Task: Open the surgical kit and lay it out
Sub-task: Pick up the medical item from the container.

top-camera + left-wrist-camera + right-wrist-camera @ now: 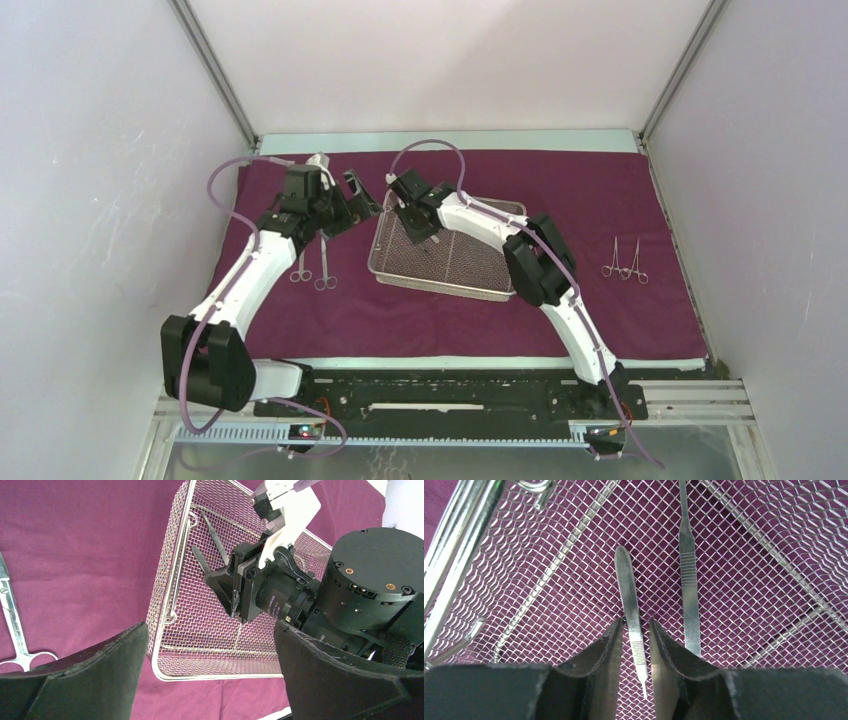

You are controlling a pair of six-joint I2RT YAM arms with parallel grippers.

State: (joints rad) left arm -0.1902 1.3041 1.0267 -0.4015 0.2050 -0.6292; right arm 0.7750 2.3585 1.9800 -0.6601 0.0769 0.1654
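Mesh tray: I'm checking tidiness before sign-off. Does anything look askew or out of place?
The mesh tray sits slightly rotated on the maroon cloth, its edges not parallel to the cloth's. Otherwise nothing looks spilled or damaged.

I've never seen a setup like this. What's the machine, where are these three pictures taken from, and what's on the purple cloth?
Two robot arms are bolted at a table's near edge. One picture looks down from above; the others come from a camera on each wrist. A maroon cloth holds a wire-mesh tray, with ring-handled steel instruments lying left of it and another pair right. The left gripper is wide open and empty. The right gripper reaches into the tray, open around a thin steel tool beside a second one; nothing is gripped.
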